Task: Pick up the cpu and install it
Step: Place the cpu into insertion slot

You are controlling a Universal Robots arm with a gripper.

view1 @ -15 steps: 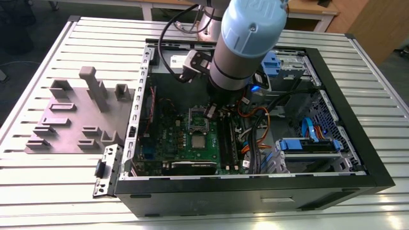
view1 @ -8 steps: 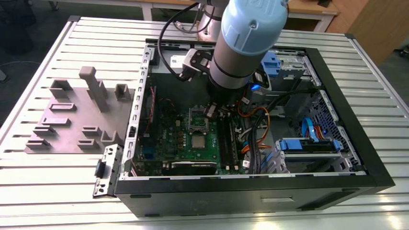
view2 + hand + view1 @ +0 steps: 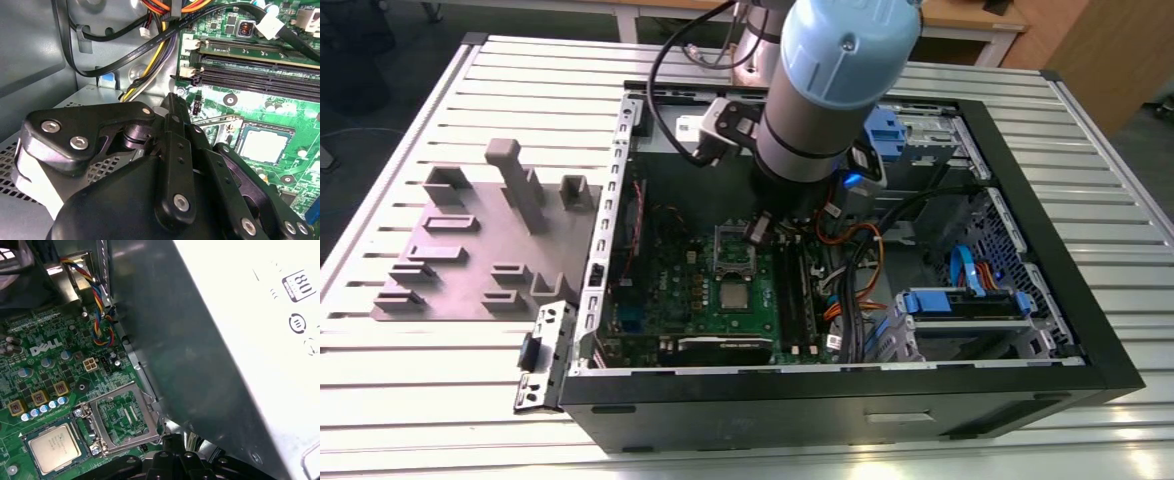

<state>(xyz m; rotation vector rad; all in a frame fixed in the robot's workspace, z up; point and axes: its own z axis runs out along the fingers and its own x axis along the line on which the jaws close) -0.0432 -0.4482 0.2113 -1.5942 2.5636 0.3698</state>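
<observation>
The open computer case [image 3: 854, 390] lies on a slatted metal table [image 3: 400, 400], with a grey fixture plate [image 3: 454, 260] beside it on the exterior view's left. The arm [image 3: 834, 80] reaches down into the case above the green motherboard [image 3: 707, 300]. The cpu [image 3: 736, 296] sits flat in its socket on the motherboard, silver top upward; it is also seen in the first wrist view [image 3: 52, 446] and in the second wrist view [image 3: 263, 143]. Just beside it the hinged socket frame [image 3: 122, 417] stands swung open, its window showing board beneath. The gripper [image 3: 172, 100] hangs close above the board near this frame, apart from the cpu; its black fingers [image 3: 175, 145] appear drawn together with nothing between them. Bundled cables [image 3: 145, 50] run past the memory slots [image 3: 260, 75]. A blue drive bracket [image 3: 961, 303] occupies the case on the exterior view's right.
</observation>
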